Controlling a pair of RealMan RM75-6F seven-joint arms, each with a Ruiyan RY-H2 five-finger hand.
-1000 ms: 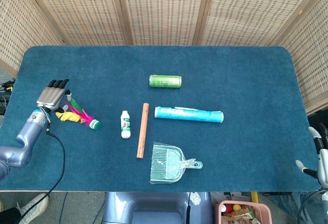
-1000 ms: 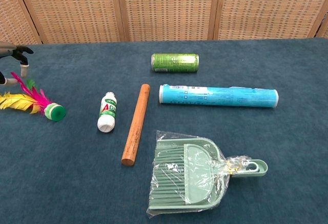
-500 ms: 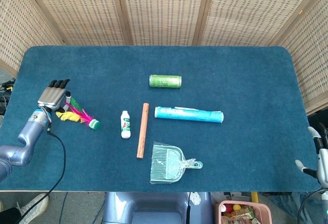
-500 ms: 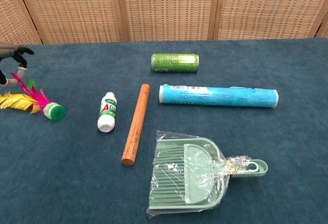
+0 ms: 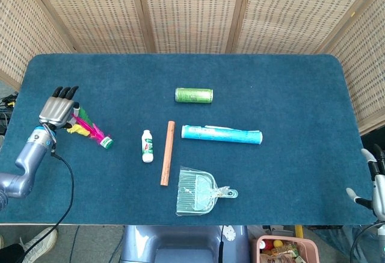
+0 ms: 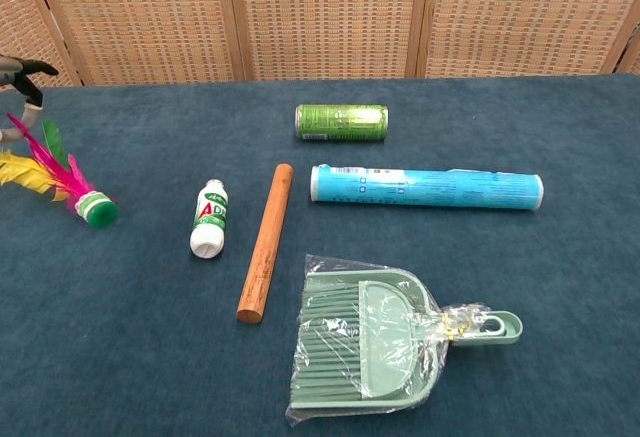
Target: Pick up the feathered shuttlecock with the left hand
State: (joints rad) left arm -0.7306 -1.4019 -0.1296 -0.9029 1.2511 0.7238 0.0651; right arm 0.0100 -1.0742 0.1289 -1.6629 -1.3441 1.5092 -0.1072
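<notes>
The feathered shuttlecock (image 5: 90, 129) has pink, yellow and green feathers and a green-and-white base. It is at the table's left side. My left hand (image 5: 58, 109) is over its feather end and holds the feathers. In the chest view the shuttlecock (image 6: 60, 179) tilts, its feathers rising toward the left hand (image 6: 20, 82) at the frame's edge and its base low by the cloth. My right hand (image 5: 376, 182) hangs off the table's right front corner, fingers apart and holding nothing.
On the blue table (image 5: 289, 94), right of the shuttlecock, lie a white bottle (image 5: 147, 146), a wooden stick (image 5: 167, 153), a green can (image 5: 194, 95), a long blue tube (image 5: 221, 135) and a wrapped green dustpan (image 5: 201, 191). Wicker screens stand behind.
My left hand has risen a little and closed on the feathers. The shuttlecock has tilted up and its base has slid left.
</notes>
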